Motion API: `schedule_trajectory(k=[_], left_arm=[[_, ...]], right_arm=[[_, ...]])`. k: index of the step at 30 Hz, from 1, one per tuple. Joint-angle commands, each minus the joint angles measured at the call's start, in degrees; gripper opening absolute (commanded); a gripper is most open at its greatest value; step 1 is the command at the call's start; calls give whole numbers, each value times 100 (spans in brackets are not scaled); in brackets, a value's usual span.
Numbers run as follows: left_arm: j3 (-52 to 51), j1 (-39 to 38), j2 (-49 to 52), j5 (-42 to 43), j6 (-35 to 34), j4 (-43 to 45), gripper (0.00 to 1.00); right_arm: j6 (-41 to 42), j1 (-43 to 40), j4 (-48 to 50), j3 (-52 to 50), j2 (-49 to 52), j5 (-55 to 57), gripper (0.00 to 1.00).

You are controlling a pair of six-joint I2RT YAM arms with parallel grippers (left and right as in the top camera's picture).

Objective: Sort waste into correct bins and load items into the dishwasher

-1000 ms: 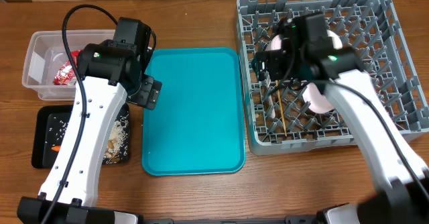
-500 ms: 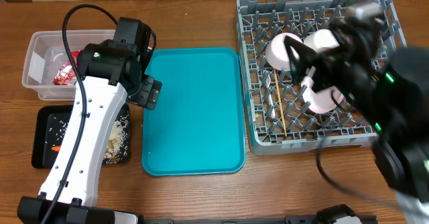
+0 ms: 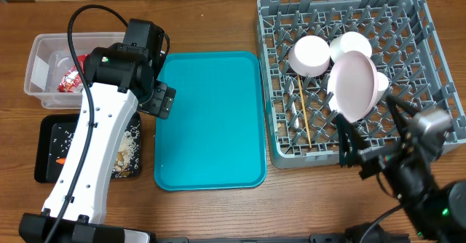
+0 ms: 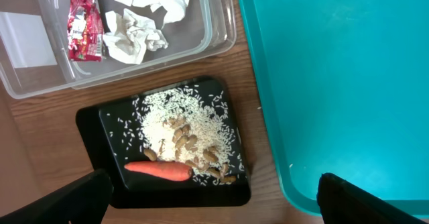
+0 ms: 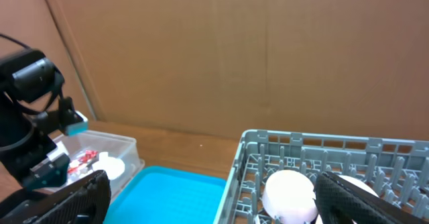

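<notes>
The grey dish rack (image 3: 437, 36) holds a white plate (image 3: 353, 83) standing on edge, three white bowls (image 3: 309, 55) (image 3: 351, 44) and a thin wooden stick (image 3: 303, 116). My right gripper (image 5: 213, 184) is open and empty, pulled back at the rack's front right edge; its view shows two bowls (image 5: 288, 196). My left gripper (image 4: 214, 184) is open and empty above the black tray (image 4: 94, 120), which holds the carrot (image 4: 157, 172), rice and nuts (image 4: 181, 127). The clear tub (image 4: 221, 23) holds the red wrapper (image 4: 84, 23) and napkins (image 4: 137, 29).
The teal serving tray (image 3: 207, 119) lies bare between the bins and the rack. A cardboard wall (image 5: 234, 49) stands behind the table. My left arm (image 3: 95, 141) stretches over the black tray (image 3: 47, 152) and clear tub (image 3: 36, 61).
My right arm has drawn back from over the rack to the table's front right, uncovering the plate standing in the rack. The left arm has not moved.
</notes>
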Motion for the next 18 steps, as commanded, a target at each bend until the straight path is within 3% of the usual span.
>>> schedule_trajectory(k=[1,11,18], left_arm=[[101,-4,-61,-35,90,-15,100],[101,-4,-61,-35,90,-13,100],[101,-4,-61,-35,90,-15,100]], right_arm=[[0,-149,184,-680,-634,35,100],[22,-323,1871,-2977,-2068,-96,100],[20,-323,2756,-3936,-2391,-317,100]])
